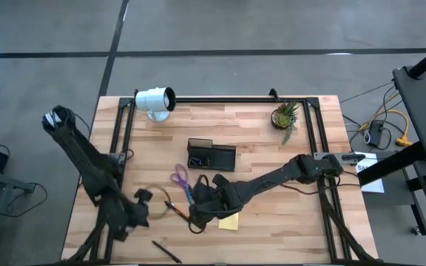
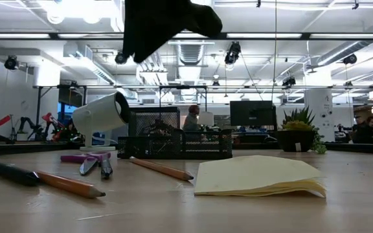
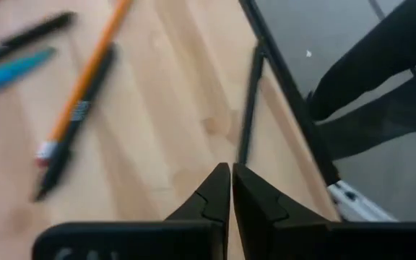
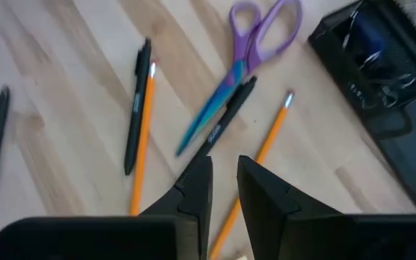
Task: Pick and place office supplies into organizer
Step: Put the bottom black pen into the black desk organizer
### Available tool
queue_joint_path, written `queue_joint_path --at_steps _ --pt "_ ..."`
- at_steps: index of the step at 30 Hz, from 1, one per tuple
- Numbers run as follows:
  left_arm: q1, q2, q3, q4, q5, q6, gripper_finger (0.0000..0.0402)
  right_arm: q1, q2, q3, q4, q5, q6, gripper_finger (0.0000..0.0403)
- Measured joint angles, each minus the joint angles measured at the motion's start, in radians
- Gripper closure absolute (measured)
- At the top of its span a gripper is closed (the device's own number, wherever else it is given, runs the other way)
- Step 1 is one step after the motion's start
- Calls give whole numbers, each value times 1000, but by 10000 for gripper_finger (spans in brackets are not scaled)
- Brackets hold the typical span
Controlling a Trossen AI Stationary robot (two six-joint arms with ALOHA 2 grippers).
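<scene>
From above, the black organizer [image 1: 211, 156] stands in the middle of the table. In front of it lie the purple-handled scissors [image 1: 181, 180], and the yellow sticky-note pad [image 1: 229, 221] is partly under the right gripper [image 1: 202, 215]. The left gripper [image 1: 140, 203] hangs near the front left, above the table.

In the low view, two orange pencils are visible [image 2: 69, 184] [image 2: 162, 169], one black pen [image 2: 10, 172], one pair of scissors, one sticky-note pad and one organizer. Nothing of these is lifted.

In the left wrist view, the left gripper's fingers [image 3: 206, 203] are clenched together on nothing, at the end of a black pen.

In the right wrist view, the right gripper [image 4: 224, 189] has a narrow gap and grasps nothing. It is over an orange pencil [image 4: 259, 162] and a black pen [image 4: 226, 115]; I count here two pencils, three dark pens and one pair of scissors. I judge it should widen the fingers first, then go down across one pencil only, so that the neighbouring pen is not caught.
</scene>
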Motion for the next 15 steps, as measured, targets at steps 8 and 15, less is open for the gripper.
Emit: queue_joint_path --at_steps 8,15 --pt "-38 254 115 0 1 -77 308 31 0 -16 35 -30 0 344" --pt "-42 338 131 39 4 -74 273 51 0 -42 129 -79 -1 344"
